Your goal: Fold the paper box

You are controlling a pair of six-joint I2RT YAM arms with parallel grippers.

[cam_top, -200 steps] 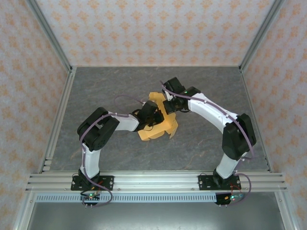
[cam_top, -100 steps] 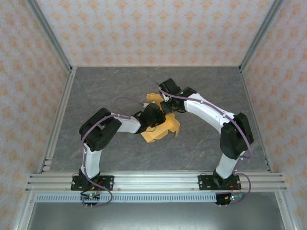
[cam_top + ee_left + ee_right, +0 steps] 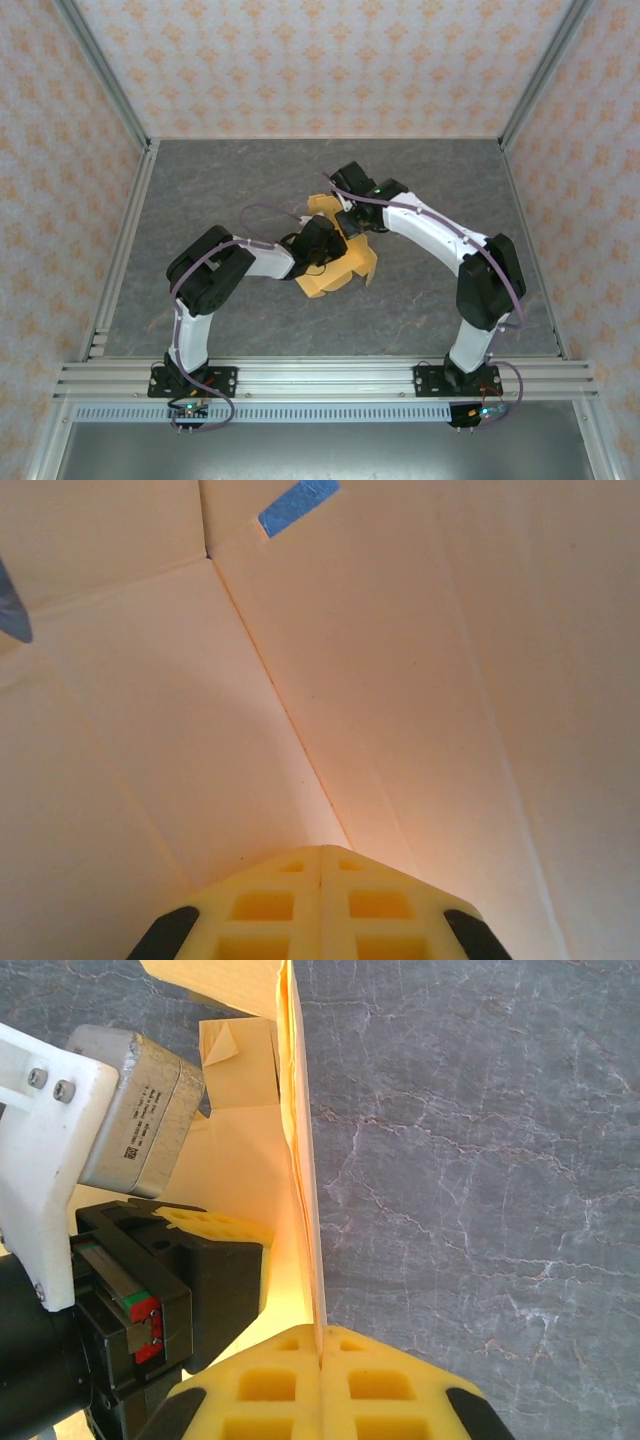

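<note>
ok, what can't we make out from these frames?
- Top external: paper box middle, hidden under both wrists; fold state unclear.
- Left wrist: box outline cut by frame edges; whether the left gripper pinches card, unclear.
- Right wrist: box's left side, behind the left gripper.

The left arm [image 3: 262, 258] and right arm [image 3: 430, 230] meet at the paper box [image 3: 338, 276] on the grey table [image 3: 230, 180].

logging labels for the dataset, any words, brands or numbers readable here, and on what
Small dark print on the grey module at the left arm's wrist: too small and blurred to read.
paper box: no print, only pieces of blue tape.
No other text can be read.
</note>
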